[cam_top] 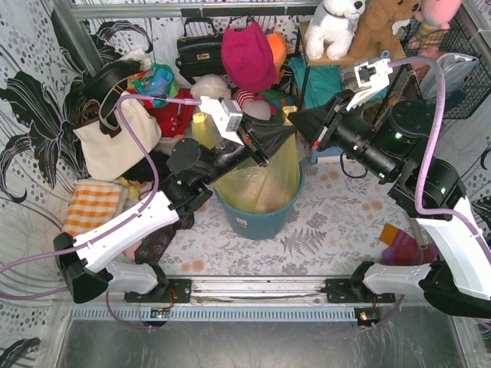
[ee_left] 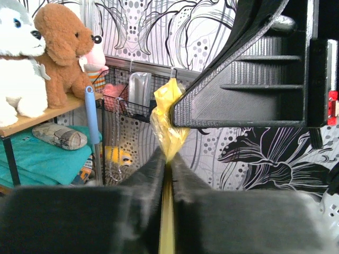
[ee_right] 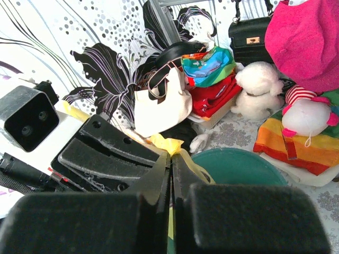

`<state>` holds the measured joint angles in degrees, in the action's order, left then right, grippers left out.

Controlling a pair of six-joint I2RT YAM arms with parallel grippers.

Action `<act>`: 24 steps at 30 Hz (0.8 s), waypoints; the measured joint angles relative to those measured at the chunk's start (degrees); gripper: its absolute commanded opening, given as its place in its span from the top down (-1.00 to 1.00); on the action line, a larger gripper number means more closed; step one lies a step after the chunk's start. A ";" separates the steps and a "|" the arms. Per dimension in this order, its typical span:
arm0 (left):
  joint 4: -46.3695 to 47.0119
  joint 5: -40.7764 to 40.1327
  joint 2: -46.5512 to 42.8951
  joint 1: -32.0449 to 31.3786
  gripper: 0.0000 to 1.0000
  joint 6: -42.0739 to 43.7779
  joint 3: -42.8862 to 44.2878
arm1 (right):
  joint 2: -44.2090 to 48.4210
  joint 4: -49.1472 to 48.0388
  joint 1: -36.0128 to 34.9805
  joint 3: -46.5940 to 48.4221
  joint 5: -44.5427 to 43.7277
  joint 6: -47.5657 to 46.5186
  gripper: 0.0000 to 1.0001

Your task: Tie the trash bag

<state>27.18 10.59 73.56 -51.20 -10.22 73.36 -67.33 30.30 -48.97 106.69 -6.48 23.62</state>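
The trash bag (cam_top: 261, 184), thin glossy yellow-green plastic, sits in a teal bucket (cam_top: 261, 222) at the table's middle, its top pulled up. My left gripper (cam_top: 282, 138) is shut on a bunched flap of the bag (ee_left: 168, 127) above the bucket. My right gripper (cam_top: 295, 123) meets it tip to tip from the right and is shut on another bunched flap (ee_right: 168, 144). In the right wrist view the bucket's rim (ee_right: 238, 164) lies just behind the fingers. The two grippers nearly touch over the bucket's far rim.
A cream tote with dark straps (cam_top: 115, 138) stands at the left, a black handbag (cam_top: 201, 50) and a pink hat (cam_top: 247, 55) at the back. Plush toys (cam_top: 360, 23) sit on a shelf at the back right. Folded cloths (cam_top: 92, 207) lie at the left.
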 measured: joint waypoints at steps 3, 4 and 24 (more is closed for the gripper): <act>0.11 0.04 0.02 0.00 1.00 -0.07 0.00 | 0.02 -0.07 0.02 -0.09 0.09 0.00 0.84; 0.11 0.07 0.02 0.00 1.00 -0.07 0.00 | 0.02 -0.24 0.00 -0.24 0.09 0.00 0.56; 1.62 0.33 -0.24 0.00 1.00 -0.46 -2.25 | 5.05 -8.07 0.00 -10.29 3.76 -5.73 -0.07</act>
<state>28.80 10.92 73.32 -51.20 -10.68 71.11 -62.28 22.24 -48.97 96.40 -2.72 17.89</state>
